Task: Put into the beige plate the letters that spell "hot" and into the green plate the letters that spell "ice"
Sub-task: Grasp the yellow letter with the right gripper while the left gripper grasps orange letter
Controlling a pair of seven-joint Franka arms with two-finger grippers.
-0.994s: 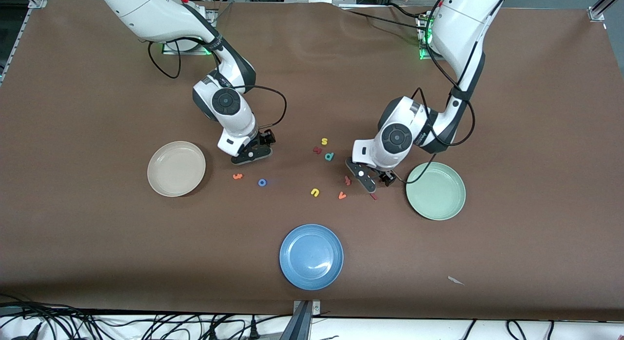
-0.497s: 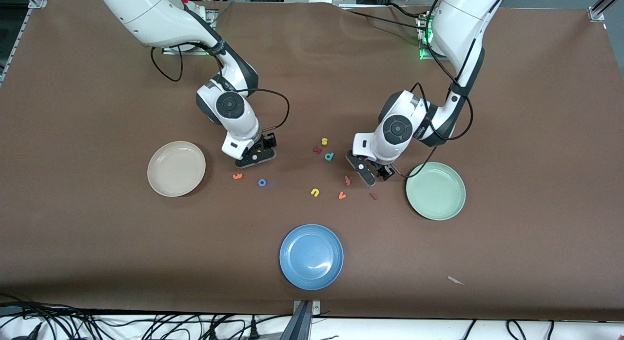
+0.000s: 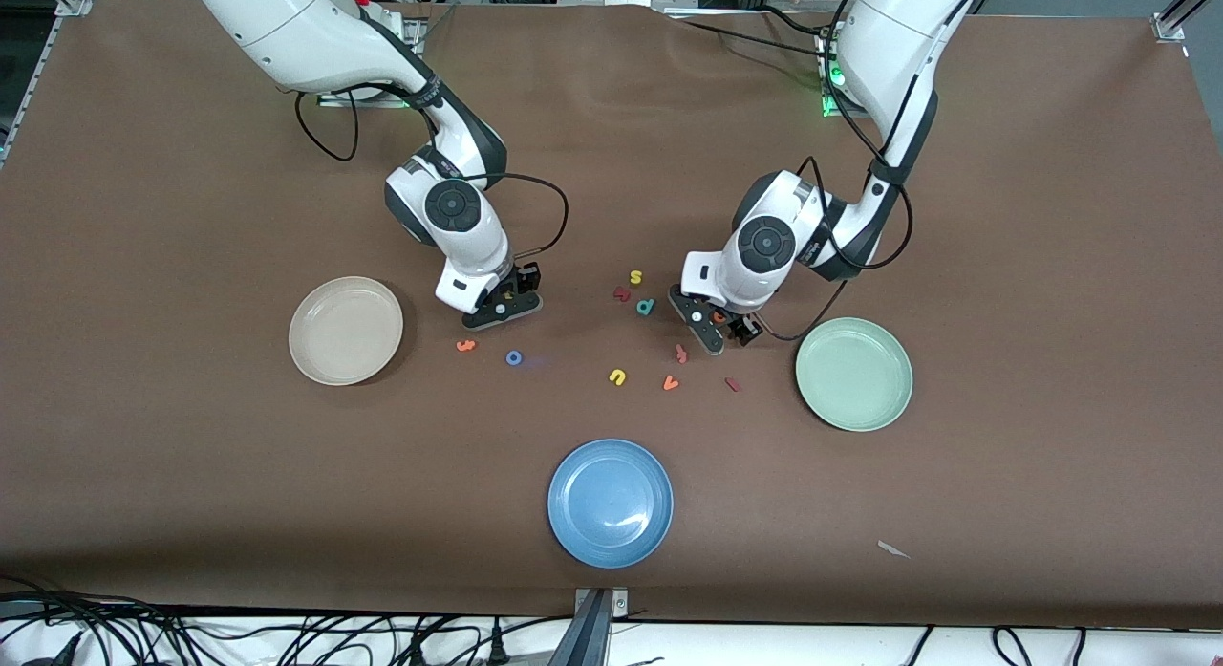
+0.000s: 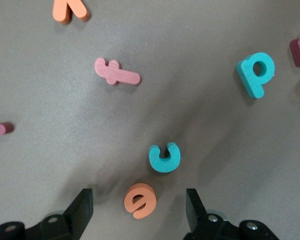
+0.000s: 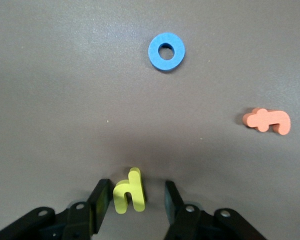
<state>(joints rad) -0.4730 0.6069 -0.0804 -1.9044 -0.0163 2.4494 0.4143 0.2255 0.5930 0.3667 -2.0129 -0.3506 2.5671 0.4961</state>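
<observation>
Both grabs starting: right gripper (image 5: 135, 200) fingers apart, straddling yellow "h" (image 5: 129, 191); left gripper (image 4: 138, 212) fingers apart around orange "e" (image 4: 139, 200).
Next: we'd pinch, then lift.

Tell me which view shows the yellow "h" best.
The right wrist view: the yellow "h" lies large and unobstructed between the fingers of the right end effector. In the front view it is almost hidden under that end effector. The left wrist view does not show it.
</observation>
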